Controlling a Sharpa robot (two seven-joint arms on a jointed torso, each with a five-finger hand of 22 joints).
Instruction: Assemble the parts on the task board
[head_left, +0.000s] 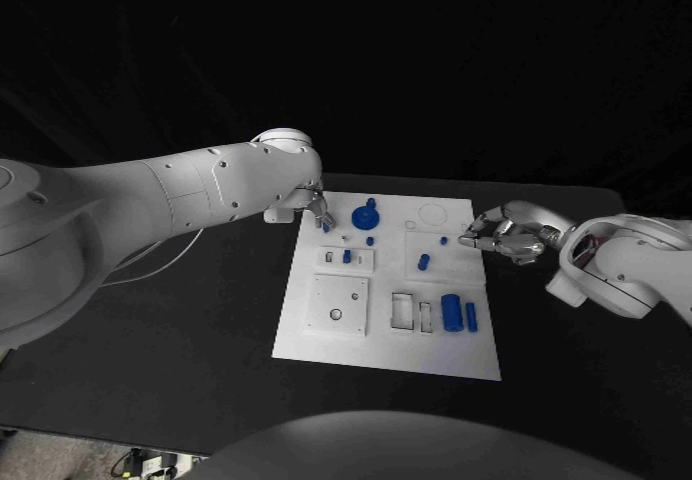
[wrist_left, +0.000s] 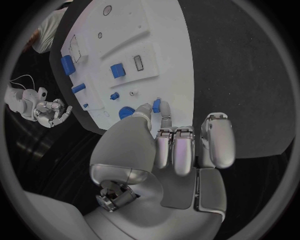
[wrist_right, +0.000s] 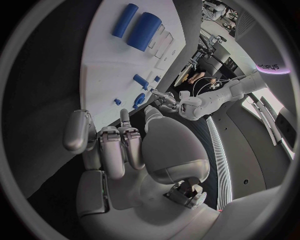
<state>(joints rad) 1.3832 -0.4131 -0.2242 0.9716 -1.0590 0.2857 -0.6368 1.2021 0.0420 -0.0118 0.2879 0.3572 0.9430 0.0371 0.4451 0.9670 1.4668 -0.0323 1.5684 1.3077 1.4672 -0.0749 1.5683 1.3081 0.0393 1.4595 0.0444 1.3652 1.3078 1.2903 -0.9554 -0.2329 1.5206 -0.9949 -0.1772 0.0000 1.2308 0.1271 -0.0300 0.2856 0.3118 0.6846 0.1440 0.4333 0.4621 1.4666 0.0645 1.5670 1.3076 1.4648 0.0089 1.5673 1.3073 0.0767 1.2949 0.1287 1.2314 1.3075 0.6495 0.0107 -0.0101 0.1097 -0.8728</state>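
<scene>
The white task board (head_left: 339, 345) lies flat on the black worktop (head_left: 173, 350), between the two hands.

The left hand (head_left: 306, 207) is over the far left corner of the board. In the left wrist view its thumb and one finger are on either side of a small blue part (wrist_left: 156, 105), not yet closed on it. The other fingers (wrist_left: 212, 140) are bent in next to each other. Just beside this hand is a round blue gear part (head_left: 365, 216) on the board. A little past the gear, away from the hand, is a tiny blue peg (head_left: 371, 241).

The right hand (head_left: 498, 236) is at the right edge of the board, near the far end. Its fingers (wrist_right: 115, 150) are curled in and I cannot see anything in them. Close to this hand, on the board, lies a short blue pin (head_left: 423, 262).

Nearer the robot than the right hand, a fat blue cylinder (head_left: 451, 312) lies on the board with a thin blue bar (head_left: 472, 317) just beside it. Left of them are two white slots (head_left: 414, 312). Nearer the robot than the left hand is a square white plate (head_left: 336, 303) with a small hole in it.
</scene>
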